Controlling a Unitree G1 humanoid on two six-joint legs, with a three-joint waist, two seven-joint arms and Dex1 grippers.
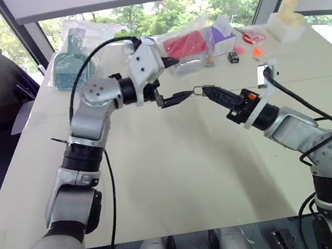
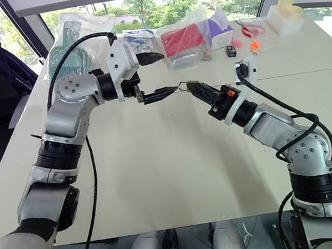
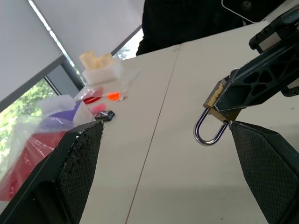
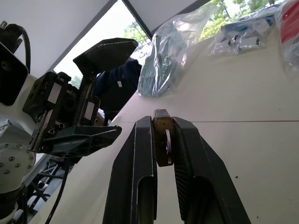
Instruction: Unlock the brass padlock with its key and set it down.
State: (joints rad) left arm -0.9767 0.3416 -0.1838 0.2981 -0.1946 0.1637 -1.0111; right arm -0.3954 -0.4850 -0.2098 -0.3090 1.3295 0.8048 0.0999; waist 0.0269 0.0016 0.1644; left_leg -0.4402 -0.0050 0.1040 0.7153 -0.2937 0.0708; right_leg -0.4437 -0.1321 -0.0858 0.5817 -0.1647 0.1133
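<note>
Windows with green trees behind them close off the far edge of our pale worktop [image 1: 180, 173], where bagged items and a small black box with orange bits [image 1: 234, 57] lie well away from the action. Above the middle of the worktop, our right gripper [image 4: 160, 144] has its fingers clamped on the brass padlock [image 3: 216, 100], gripping the brass body so that the silver shackle [image 3: 209, 133] sticks out past the fingertips, clear of the surface. Our left gripper [image 1: 174, 98] sits just beside it, its fingers spread wide, one on each side of the shackle without touching it. We cannot make out the key anywhere; if it sits in the lock, the right fingers hide it.

We judge the main risk to be the grip itself. The padlock is tiny and held by a narrow strip of its body, so any knock from the left fingers as they close could twist it out and drop it onto the worktop. A second risk is that the left fingers close on the shackle off-centre and pull at an angle, jamming it rather than freeing it. Finally, with the key unseen, we may tug a lock that is not turned at all.
</note>
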